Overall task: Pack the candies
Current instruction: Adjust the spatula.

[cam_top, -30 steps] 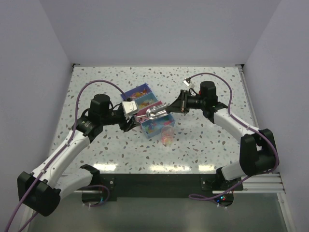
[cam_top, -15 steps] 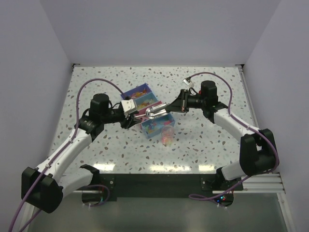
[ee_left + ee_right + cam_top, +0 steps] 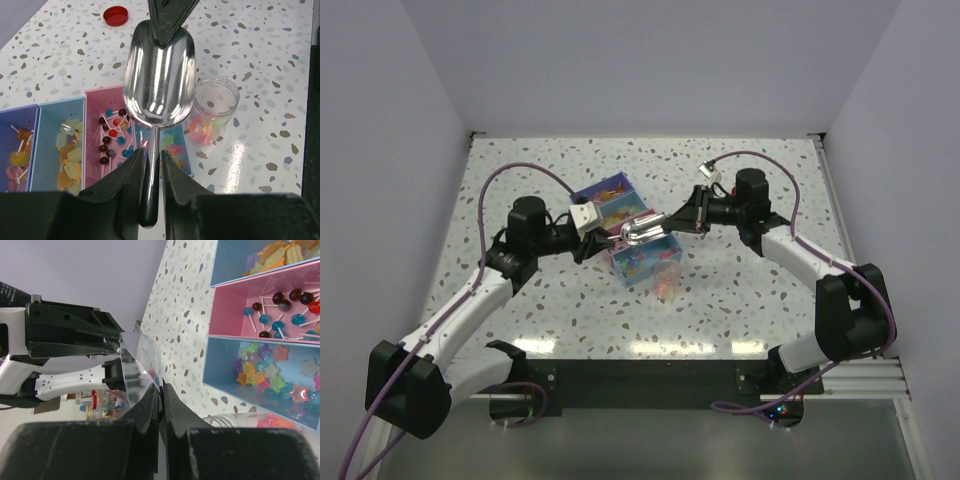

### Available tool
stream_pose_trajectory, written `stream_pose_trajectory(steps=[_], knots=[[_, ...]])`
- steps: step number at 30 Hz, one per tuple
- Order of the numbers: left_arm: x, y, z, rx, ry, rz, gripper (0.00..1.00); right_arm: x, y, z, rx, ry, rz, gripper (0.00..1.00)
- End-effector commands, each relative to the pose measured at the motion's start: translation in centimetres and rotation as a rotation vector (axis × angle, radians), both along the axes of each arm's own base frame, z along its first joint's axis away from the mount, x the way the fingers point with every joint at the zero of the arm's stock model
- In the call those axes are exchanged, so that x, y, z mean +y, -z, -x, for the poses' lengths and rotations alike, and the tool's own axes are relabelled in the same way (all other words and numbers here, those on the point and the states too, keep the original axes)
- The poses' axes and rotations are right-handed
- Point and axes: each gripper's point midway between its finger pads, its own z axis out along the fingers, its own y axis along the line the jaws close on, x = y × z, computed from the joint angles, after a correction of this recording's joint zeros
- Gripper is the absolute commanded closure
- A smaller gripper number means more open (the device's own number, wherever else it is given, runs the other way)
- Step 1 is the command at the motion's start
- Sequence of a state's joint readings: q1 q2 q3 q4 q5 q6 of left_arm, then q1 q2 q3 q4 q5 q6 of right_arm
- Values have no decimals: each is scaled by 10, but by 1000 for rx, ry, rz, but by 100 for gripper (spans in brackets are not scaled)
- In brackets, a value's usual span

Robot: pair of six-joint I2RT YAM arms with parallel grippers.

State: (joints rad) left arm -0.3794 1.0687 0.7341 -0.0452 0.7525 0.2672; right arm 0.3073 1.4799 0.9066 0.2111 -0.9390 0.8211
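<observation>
Candies: the candies [image 3: 112,134] lie sorted in a tray [image 3: 100,94] with four bays. There are orange lollipops in the dark-blue end bay, pale yellow pieces in the light-blue bay, dark and blue lollipops in the pink bay, and coloured stars in the blue bay nearest the jar. More coloured pieces sit in the bottom of the jar.
Jar: a clear jar [image 3: 230,117] stands upright with its mouth uncovered, on the surface just beside the star bay.
Scoop: a shiny metal scoop [image 3: 159,75] is held in the air over the star end of the tray and the jar's edge. Its hollow side faces the left wrist camera and its thin handle points toward the left arm.
Left hand: the left hand [image 3: 153,157] has a finger on either side of the scoop's handle, still closing on it.
Right hand: the right hand [image 3: 161,387] is pinched tight on the thin far rim of the scoop's bowl.
Red lid: a round red lid [image 3: 115,15] lies flat on the surface, well apart from the tray and the jar.
Surface: the surface [image 3: 260,50] is white with brown and grey speckles.
Arms: in the top view both arms reach inward and meet over the tray.
</observation>
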Motion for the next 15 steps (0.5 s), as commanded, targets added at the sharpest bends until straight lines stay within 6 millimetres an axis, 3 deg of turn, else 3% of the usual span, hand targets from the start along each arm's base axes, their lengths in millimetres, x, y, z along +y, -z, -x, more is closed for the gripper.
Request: stream_pose_trajectory(steps=[1, 6, 9, 10, 15], knots=[[-4, -16, -5, -47, 1, 68, 76, 1, -6, 2, -31, -23, -31, 100], [-6, -17, -2, -28, 2, 96, 80, 1, -4, 3, -24, -20, -34, 100], [-5, -14, -1, -21, 2, 95, 91, 0, -4, 3, -24, -16, -34, 100], [-5, -14, 0, -20, 0, 95, 99, 0, -4, 3, -25, -15, -34, 100], [-2, -19, 1, -24, -20, 103, 100, -1, 4, 3, -11, -8, -11, 100]])
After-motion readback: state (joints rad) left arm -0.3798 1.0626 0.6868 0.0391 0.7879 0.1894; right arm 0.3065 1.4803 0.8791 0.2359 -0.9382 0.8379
